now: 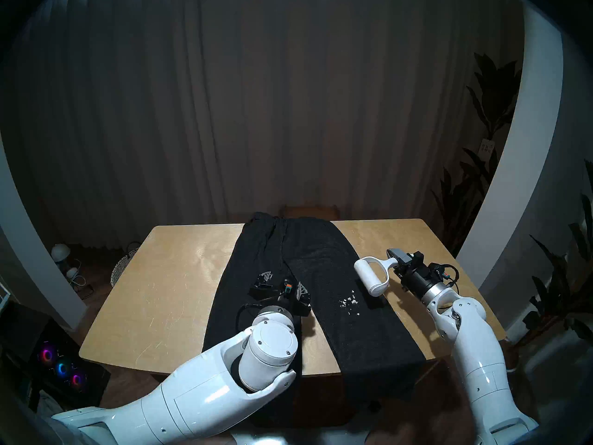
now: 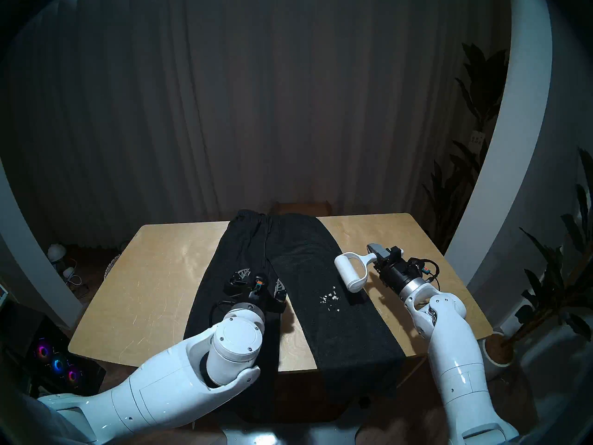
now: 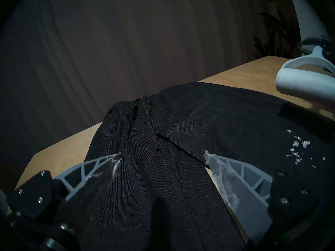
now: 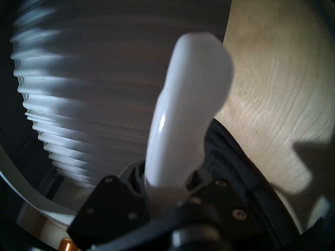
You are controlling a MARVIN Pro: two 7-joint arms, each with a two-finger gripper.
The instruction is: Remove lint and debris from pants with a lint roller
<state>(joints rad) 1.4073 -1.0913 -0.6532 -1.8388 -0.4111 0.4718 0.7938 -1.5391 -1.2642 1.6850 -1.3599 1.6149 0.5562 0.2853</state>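
Note:
The dark pants [image 1: 321, 258] [image 2: 305, 258] lie lengthwise on the wooden table [image 1: 160, 290], their legs hanging over the near edge. White flecks of lint and debris [image 1: 348, 302] [image 2: 329, 298] [image 3: 299, 151] dot the right leg. My right gripper [image 1: 396, 263] [image 2: 377, 256] [image 4: 163, 183] is shut on the handle of the white lint roller [image 1: 370, 275] [image 2: 349, 272] [image 3: 304, 84] [image 4: 184, 100]. Its roll hangs just above that leg's right edge, up and right of the flecks. My left gripper [image 1: 284, 282] [image 2: 260, 279] [image 3: 162, 153] stands open, low over the pants [image 3: 217, 118] where the legs part.
Bare tabletop lies left and right of the pants. A chair back [image 1: 309, 210] shows behind the far edge. Plants [image 1: 481, 145] stand at the right. On the floor at the left are a basket [image 1: 123, 267] and a computer with lit fans [image 1: 61, 367].

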